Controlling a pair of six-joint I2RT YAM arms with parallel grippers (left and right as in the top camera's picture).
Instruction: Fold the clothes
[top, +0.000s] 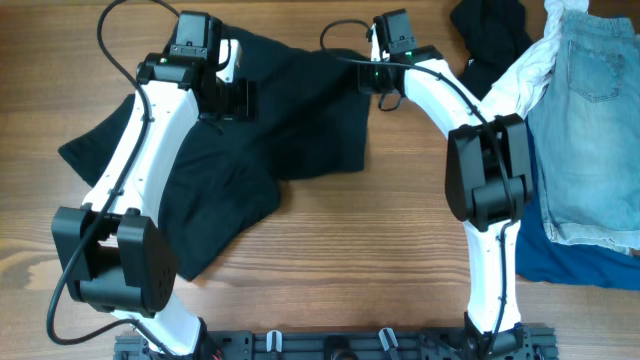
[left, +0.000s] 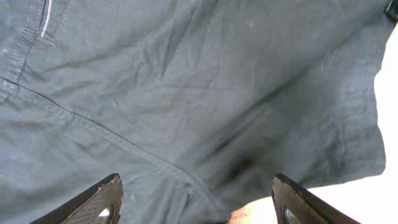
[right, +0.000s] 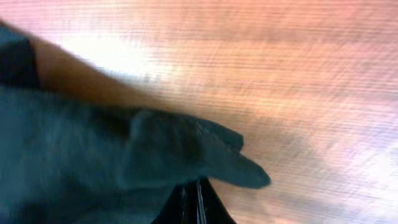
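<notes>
A black garment (top: 250, 150) lies spread and rumpled across the left half of the wooden table (top: 350, 260). My left gripper (top: 228, 97) hovers over its upper part. In the left wrist view that gripper (left: 199, 205) stands open, wide apart above the cloth (left: 186, 93), with a stitched seam running beneath and a thin white label (left: 45, 18) at the top left. My right gripper (top: 376, 78) sits at the garment's top right corner. In the right wrist view that gripper (right: 198, 200) is shut on the black cloth (right: 124, 155), whose corner pokes out past the tips.
More clothes are heaped at the right edge: a black piece (top: 490, 35), a white one (top: 520, 80), light denim (top: 590, 130) and bright blue cloth (top: 570, 265). A black rail (top: 330, 345) runs along the near table edge by the arm bases.
</notes>
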